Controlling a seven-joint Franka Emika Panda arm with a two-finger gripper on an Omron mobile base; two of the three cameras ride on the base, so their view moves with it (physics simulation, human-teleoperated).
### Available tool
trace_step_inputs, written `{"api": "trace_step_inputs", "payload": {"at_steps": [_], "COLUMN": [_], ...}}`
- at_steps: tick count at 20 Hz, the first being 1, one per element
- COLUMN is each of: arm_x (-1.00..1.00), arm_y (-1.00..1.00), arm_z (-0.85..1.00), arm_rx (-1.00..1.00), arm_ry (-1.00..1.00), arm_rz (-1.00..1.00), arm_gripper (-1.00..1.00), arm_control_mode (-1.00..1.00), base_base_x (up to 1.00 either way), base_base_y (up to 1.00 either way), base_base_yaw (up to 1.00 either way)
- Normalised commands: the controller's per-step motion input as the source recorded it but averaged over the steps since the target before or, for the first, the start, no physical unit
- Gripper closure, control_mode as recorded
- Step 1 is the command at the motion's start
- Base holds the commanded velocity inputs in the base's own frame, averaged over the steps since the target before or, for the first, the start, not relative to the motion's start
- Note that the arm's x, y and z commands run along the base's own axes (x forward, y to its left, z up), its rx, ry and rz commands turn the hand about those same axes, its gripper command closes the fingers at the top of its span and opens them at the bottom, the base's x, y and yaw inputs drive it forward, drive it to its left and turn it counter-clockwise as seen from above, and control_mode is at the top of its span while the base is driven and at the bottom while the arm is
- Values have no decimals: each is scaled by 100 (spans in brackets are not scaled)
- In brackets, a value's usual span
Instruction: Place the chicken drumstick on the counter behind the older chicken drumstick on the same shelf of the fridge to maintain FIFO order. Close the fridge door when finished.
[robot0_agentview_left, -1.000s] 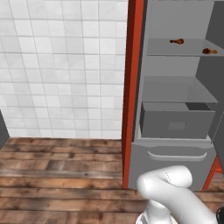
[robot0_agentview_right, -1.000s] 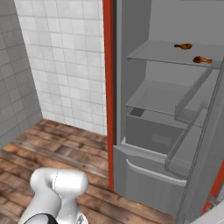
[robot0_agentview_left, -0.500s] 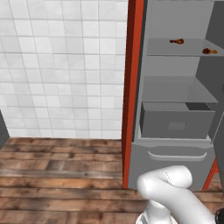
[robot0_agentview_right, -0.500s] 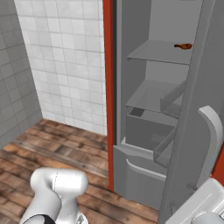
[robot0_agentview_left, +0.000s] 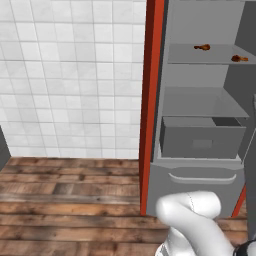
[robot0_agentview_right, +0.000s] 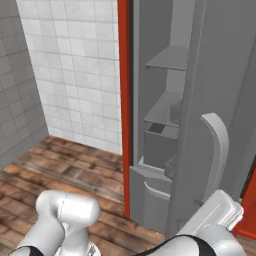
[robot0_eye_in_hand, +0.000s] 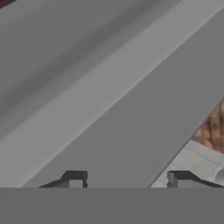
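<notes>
Fridge (robot0_agentview_left: 200, 100): grey interior between red side panels, open toward the left base camera; lower drawer (robot0_agentview_left: 202, 140) sits under a bare middle shelf.
Upper shelf (robot0_agentview_left: 210, 56): thin grey plate carrying both drumsticks, so the stock is together on one level as the task asks.
Drumstick, rear (robot0_agentview_left: 202, 47): small brown piece lying toward the back wall, well apart from the other; judged to be the newer one, set behind for first-in-first-out order, though nothing on the pieces tells their age.
Drumstick, front (robot0_agentview_left: 239, 58): near the shelf's front right edge, partly beside the dark door edge; judged the older item, placed where it is reached first.
Door (robot0_agentview_right: 225, 90): large grey slab, swung partway across the opening in the right base view, hiding the shelf contents from that side.
Handle (robot0_agentview_right: 216, 145): curved vertical bar on the door's outer face, just above the white hand.
Gripper (robot0_eye_in_hand: 127, 178): two dark fingertips pressed up against a broad grey surface, taken to be the door; the tips stand apart and partly spread, nothing visible between them, so it reads as unclenched and empty, pushing, not grasping.
Stage: placement judged done; door closing under way, not finished.
Risk: the flat tips could slide along the smooth panel as it swings.
</notes>
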Motion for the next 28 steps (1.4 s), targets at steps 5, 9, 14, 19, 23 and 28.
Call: {"api": "trace_step_inputs", "payload": {"at_steps": [5, 9, 14, 19, 23, 28], "arm_x": [96, 99, 91, 86, 83, 94], "arm_y": [54, 26, 12, 16, 25, 43], "arm_z": [0, 11, 25, 23, 6, 3], "arm_rx": [0, 1, 0, 0, 0, 0], "arm_ry": [4, 8, 9, 9, 2, 0], "arm_rz": [-11, -11, -15, -20, -22, -23], "arm_gripper": [-100, -100, -100, -100, -100, -100], "arm_control_mode": [-100, -100, -100, -100, -100, -100], "base_base_x": [0, 0, 0, 0, 0, 0], "base_base_y": [0, 0, 0, 0, 0, 0], "base_base_yaw": [0, 0, 0, 0, 0, 0]}}
